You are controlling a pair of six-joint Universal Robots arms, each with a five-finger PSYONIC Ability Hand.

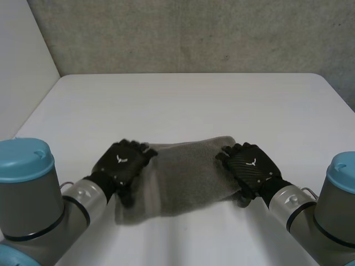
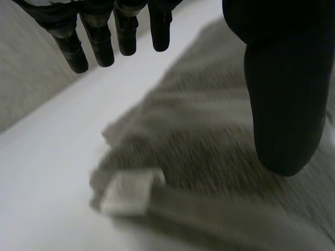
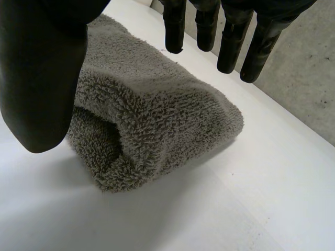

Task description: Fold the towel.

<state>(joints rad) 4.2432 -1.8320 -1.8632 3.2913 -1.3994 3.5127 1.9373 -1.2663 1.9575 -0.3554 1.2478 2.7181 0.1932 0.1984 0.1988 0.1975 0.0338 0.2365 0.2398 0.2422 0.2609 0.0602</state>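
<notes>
Low in the frame's centre the folded grey towel (image 1: 188, 177) lies on the white table (image 1: 188, 105), left hand (image 1: 122, 163) at its left end, right hand (image 1: 252, 166) at its right, both spread loosely, gripping nothing.

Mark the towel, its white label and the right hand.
towel (image 1: 188, 177): head view, middle of its top surface.
white label (image 2: 128, 191): left wrist view, centre of the label.
right hand (image 1: 252, 166): head view, back of the hand.
</notes>
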